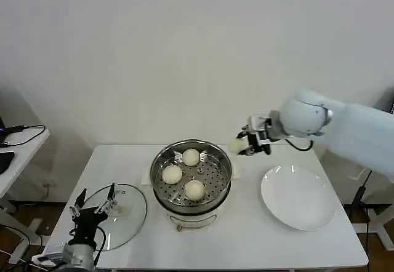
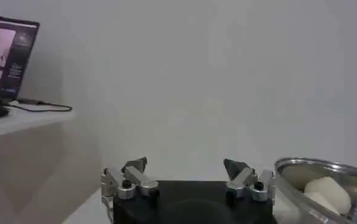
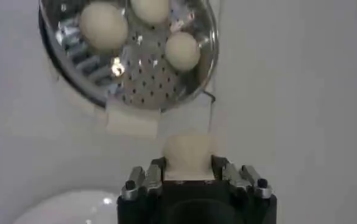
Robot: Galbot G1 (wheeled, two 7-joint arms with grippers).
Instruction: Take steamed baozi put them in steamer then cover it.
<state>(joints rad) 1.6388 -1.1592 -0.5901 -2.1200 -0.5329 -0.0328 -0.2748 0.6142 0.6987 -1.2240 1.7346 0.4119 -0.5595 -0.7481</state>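
Head view first: my right claw (image 1: 246,144) hangs just off the pot's (image 1: 192,176) far right rim, closed on the fourth bun (image 1: 236,145), which pokes out toward the pot. Three buns already sit on the perforated tray, one at the back (image 1: 191,157), one to the left (image 1: 172,174), one at the front (image 1: 194,189). That leaves the tray's right side bare, and that bare patch is the part nearest my loaded claw.

From the right wrist camera, the held bun (image 3: 187,152) sits pinched between the fingers (image 3: 156,173), and the pot (image 3: 130,55) lies straight ahead along the claw's reach, with its white side tab between us. So I judge the coming move is a short carry inward over the rim, toward the robot's left, then a lowering onto the open patch.

The white plate (image 1: 299,197) on the right holds nothing now.

My left claw (image 1: 93,200) waits over the glass lid (image 1: 126,213), which lies flat on the table (image 1: 258,241) just left of the pot; its fingers (image 2: 133,176) stand wide apart and carry nothing. That arm is the nearer one for the lid.
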